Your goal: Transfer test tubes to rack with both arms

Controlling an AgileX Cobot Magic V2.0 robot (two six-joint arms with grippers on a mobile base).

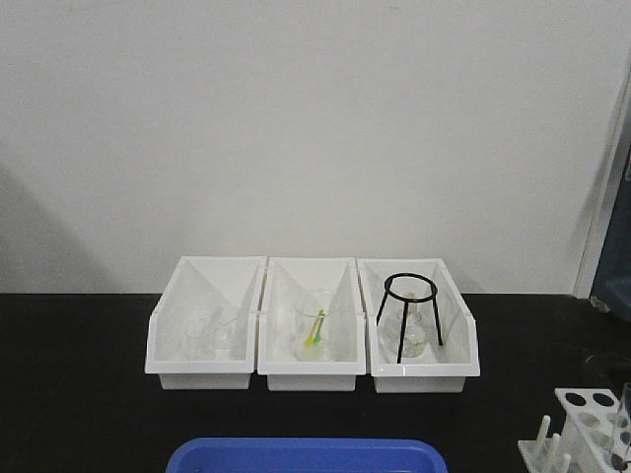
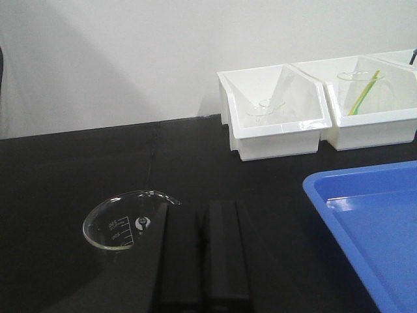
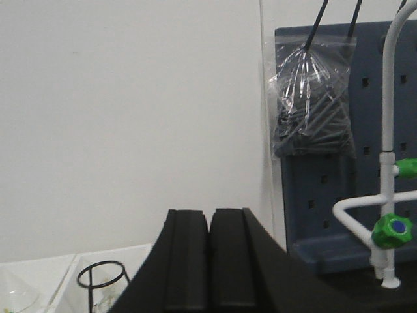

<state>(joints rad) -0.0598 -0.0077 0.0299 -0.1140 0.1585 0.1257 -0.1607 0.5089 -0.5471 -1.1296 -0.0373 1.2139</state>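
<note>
The white rack (image 1: 584, 406) stands at the front right corner of the black table, with dark round holes in its top plate and pegs along its near side. A faint clear upright shape (image 1: 625, 419) at its right edge may be a test tube; I cannot tell for sure. No other test tubes show clearly. Neither arm appears in the front view. My left gripper (image 2: 207, 207) hangs shut and empty over the black table, to the left of the blue tray (image 2: 371, 222). My right gripper (image 3: 210, 214) is shut and empty, raised and facing the wall.
Three white bins (image 1: 312, 370) stand in a row at the back, holding glassware and a black tripod stand (image 1: 407, 315). A clear graduated beaker (image 2: 114, 225) sits just left of the left gripper. A white tap with green knobs (image 3: 389, 231) and a pegboard (image 3: 326, 195) are at the right.
</note>
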